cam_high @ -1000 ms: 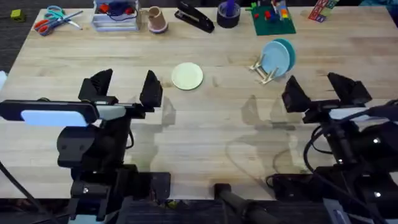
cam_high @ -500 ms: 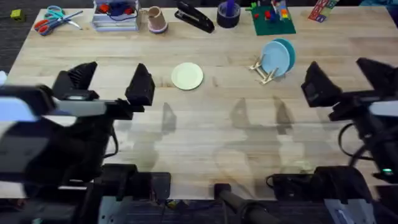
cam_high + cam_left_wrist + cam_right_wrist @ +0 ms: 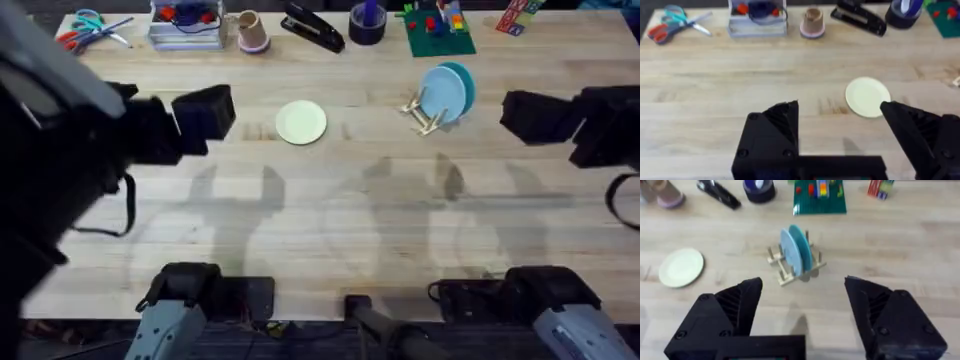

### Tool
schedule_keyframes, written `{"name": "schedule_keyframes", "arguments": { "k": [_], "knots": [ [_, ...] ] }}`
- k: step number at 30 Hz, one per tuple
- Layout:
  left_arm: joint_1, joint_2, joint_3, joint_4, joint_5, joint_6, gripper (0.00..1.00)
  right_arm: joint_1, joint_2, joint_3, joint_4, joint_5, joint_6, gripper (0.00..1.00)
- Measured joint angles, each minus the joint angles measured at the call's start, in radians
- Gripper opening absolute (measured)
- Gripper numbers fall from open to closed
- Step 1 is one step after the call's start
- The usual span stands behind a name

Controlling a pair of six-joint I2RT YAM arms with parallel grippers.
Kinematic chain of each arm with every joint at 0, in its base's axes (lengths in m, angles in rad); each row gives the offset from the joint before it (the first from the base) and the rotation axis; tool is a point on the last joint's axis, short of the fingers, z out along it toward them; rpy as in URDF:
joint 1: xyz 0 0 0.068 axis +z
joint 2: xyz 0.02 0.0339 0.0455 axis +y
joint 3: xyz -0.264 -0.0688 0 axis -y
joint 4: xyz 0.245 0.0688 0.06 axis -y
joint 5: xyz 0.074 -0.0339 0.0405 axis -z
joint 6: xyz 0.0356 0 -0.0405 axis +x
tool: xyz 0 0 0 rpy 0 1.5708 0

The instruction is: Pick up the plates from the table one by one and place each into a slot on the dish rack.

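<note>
Both arms have risen; right wrist view shows two plates (image 3: pixel 795 250) racked.

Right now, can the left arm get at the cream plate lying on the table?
Probably yes: the left gripper is open, the cream plate lies flat just ahead, and bare table surrounds it.

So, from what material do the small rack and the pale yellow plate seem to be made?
The small slatted dish rack looks like light unfinished wood: pale tan, matte pegs and crossed legs. The pale cream-yellow round plate has a smooth, even, matte surface; probably plastic or glazed ceramic, but the look leaves that open.
</note>
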Motion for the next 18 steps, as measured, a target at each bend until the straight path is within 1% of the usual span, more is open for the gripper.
{"name": "schedule_keyframes", "arguments": {
  "k": [5, 8, 12, 17, 18],
  "knots": [
    [0.000, 0.147, 0.115, -0.079, 0.000, 0.000, 0.993, 0.000, 0.150, 0.125, -0.123, -0.003, 0.000, 0.995],
    [0.000, 0.210, 0.149, -0.104, 0.003, 0.000, 0.993, 0.000, 0.216, 0.173, -0.169, -0.003, 0.000, 0.995],
    [0.000, 0.279, 0.156, -0.119, 0.003, 0.000, 0.993, 0.000, 0.270, 0.195, -0.184, -0.003, 0.000, 0.995],
    [0.000, 0.328, 0.156, -0.122, 0.003, 0.000, 0.993, 0.000, 0.284, 0.195, -0.186, -0.005, 0.000, 0.995],
    [0.000, 0.332, 0.156, -0.121, 0.003, 0.000, 0.979, 0.000, 0.284, 0.196, -0.186, -0.006, 0.000, 0.995]
  ]
}}
